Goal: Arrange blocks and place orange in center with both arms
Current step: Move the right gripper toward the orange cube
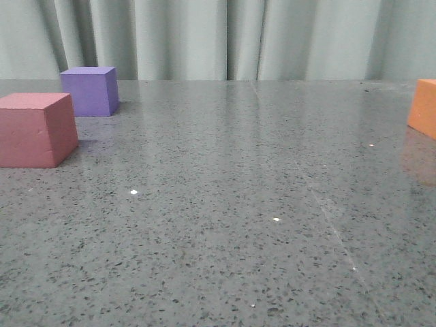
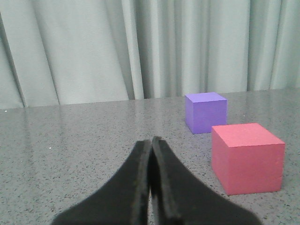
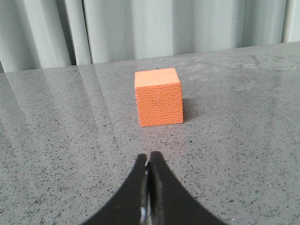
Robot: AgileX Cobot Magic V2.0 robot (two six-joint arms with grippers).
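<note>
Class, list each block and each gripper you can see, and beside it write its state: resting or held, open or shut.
pink-red block: resting on the table, not held.
purple block: resting on the table behind the pink-red block, apart from it.
orange block: resting on the table, alone, not held.
left gripper: shut, holding nothing.
right gripper: shut, holding nothing, pointed at the orange block.

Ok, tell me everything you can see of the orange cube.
The orange cube looks like foam, with a pebbled front face and a smoother, paler top. It sits flat and upright on the grey speckled table, nothing touching it, ahead of the shut right gripper. In the front view only its left part shows at the right edge, far from the other two cubes.
</note>
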